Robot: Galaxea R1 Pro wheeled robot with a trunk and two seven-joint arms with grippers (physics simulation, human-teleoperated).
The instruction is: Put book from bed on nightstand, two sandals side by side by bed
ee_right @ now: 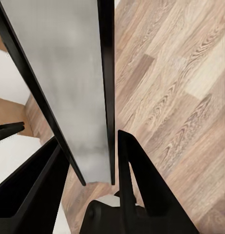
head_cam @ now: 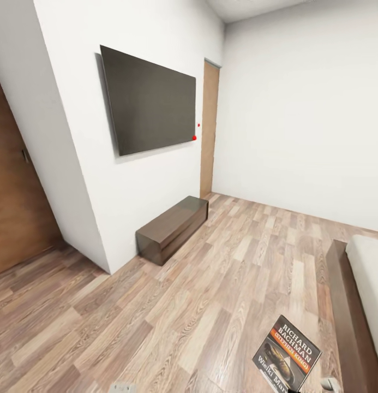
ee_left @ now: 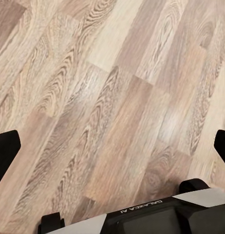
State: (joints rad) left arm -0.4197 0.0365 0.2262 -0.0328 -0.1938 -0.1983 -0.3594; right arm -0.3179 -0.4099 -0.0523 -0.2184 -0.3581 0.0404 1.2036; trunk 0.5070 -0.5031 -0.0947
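Scanning from the left: a brown door [head_cam: 14,185] fills the left edge of the head view, cut off by the frame.
Wall: a dark screen [head_cam: 150,101] hangs upper left of centre, above a low brown bench [head_cam: 172,228] against the wall.
Floor: wood planks [head_cam: 183,295] lie open across the middle.
Book: the book [head_cam: 287,357] sits at the lower right, tilted, its lower corner cut off.
Bed: the bed [head_cam: 355,305] frame and mattress run off the right edge.
Left claw [ee_left: 112,151]: fingers spread wide apart over bare floor in the left wrist view.
Right claw [ee_right: 88,161]: closed on the book's thin edge, seen in the right wrist view.
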